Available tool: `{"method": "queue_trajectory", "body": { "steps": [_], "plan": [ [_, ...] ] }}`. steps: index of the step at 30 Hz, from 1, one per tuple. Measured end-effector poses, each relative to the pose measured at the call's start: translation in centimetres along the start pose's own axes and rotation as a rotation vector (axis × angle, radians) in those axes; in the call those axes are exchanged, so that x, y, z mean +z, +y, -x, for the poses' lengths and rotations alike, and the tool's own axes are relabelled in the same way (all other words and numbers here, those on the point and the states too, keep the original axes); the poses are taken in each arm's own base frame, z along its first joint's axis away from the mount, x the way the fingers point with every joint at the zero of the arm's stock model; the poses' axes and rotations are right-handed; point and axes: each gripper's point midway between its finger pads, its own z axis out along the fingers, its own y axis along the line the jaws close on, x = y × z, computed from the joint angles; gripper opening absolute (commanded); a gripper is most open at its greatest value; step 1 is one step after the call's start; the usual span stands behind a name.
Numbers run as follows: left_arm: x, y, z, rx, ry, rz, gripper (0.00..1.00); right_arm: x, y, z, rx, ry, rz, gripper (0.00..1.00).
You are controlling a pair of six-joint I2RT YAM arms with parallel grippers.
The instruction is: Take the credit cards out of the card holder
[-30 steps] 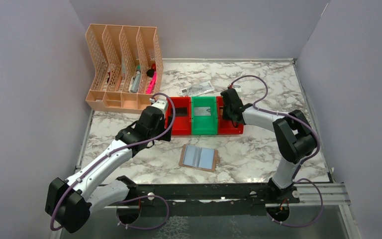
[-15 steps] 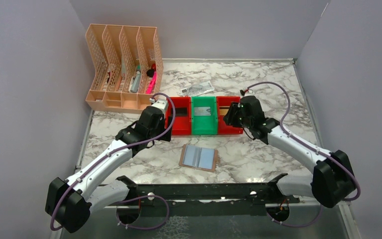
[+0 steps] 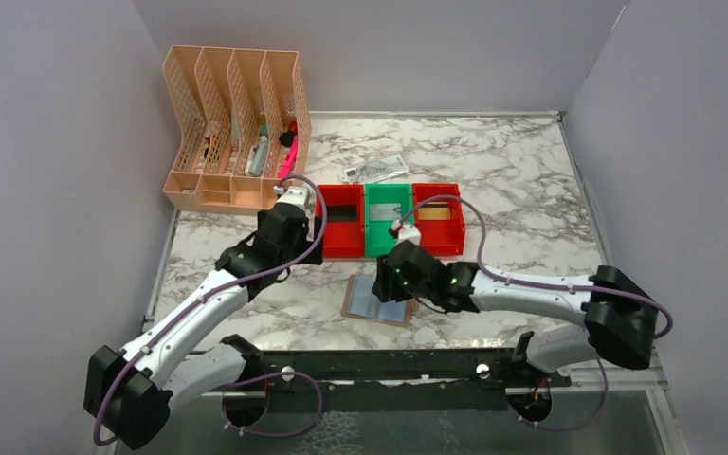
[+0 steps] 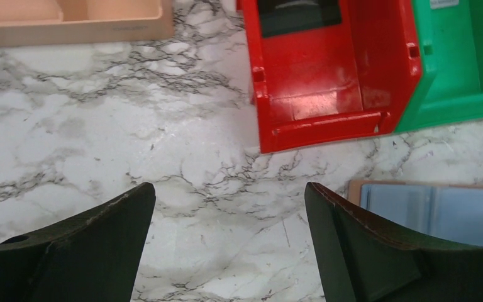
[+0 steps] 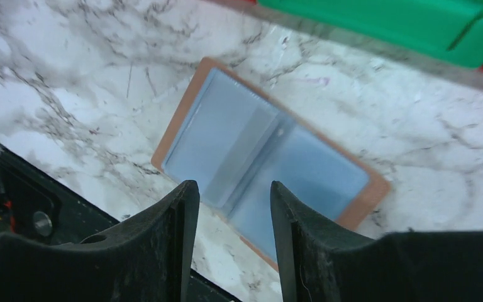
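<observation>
The right gripper (image 5: pixel 234 189) hangs over the card holder (image 5: pixel 226 126), jaws partly apart with nothing between them. The holder lies open and flat on the marble table (image 3: pixel 531 171) near the front edge, pale blue panels up, just nearer than the row of bins. It looks light and floppy, likely to skate on the slick marble. Any card in it would be thin, stiff and slippery, best pinched by an exposed edge while the other arm pins the holder down.

To the left and a little farther, the left gripper (image 4: pixel 227 192) hovers above bare marble beside the left red bin (image 4: pixel 327 123), fingers spread wide and empty. That bin holds a dark card (image 3: pixel 343 210). The green bin (image 3: pixel 386 245) holds a grey card (image 3: pixel 387 212), and the right red bin (image 3: pixel 439 245) a gold-toned card (image 3: pixel 439 213).

Whether a card remains in the pockets I cannot tell: the right wrist view is blurred, and in the top view the right arm covers part of the holder.
</observation>
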Motion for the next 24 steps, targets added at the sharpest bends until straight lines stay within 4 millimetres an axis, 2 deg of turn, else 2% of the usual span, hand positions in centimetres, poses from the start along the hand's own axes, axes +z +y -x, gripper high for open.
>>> {"method": "queue_trajectory", "body": {
  "steps": [4,10,17,22,24],
  "plan": [
    [-1.0,1.9,0.9,-0.049,-0.055,0.091,0.99,1.5,2.1,-2.9,-0.041,0.041,-0.046,0.57],
    [-2.5,3.5,2.3,-0.109,-0.139,0.159,0.99,3.6,5.1,-3.9,-0.061,0.036,-0.095,0.61],
    [-3.5,4.3,3.1,-0.145,-0.194,0.187,0.99,5.7,4.4,-4.0,-0.07,0.037,-0.215,0.61],
    [-3.4,4.4,2.9,-0.145,-0.19,0.192,0.99,6.1,3.2,-4.7,-0.094,0.047,-0.289,0.58],
    [-3.3,4.4,2.8,-0.143,-0.184,0.194,0.99,6.1,3.2,-4.7,-0.097,0.046,-0.299,0.54]
  ]
}}
